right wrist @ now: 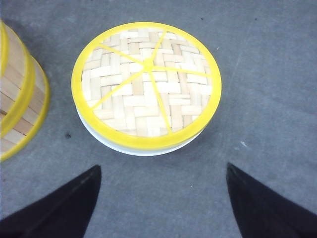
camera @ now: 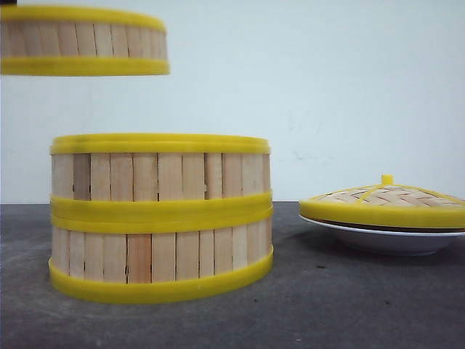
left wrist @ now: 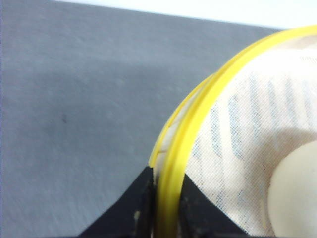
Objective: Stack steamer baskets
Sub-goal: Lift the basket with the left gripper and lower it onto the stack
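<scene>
Two steamer baskets stand stacked on the grey table, the upper one [camera: 160, 173] on the lower one [camera: 161, 254], left of centre. A third basket [camera: 81, 40] hangs in the air above and to their left. My left gripper [left wrist: 167, 186] is shut on that basket's yellow rim [left wrist: 198, 116], one finger outside the wall, one inside over the cloth-lined floor. My right gripper [right wrist: 163, 171] stands open above bare table, a short way from the woven lid [right wrist: 146, 82]. The stack's edge [right wrist: 20, 94] shows in the right wrist view.
The domed woven lid [camera: 383, 202] with yellow rim and knob rests on a shallow white plate [camera: 385, 238] at the right. A white wall stands behind the table. A pale round object [left wrist: 294, 193] lies inside the held basket.
</scene>
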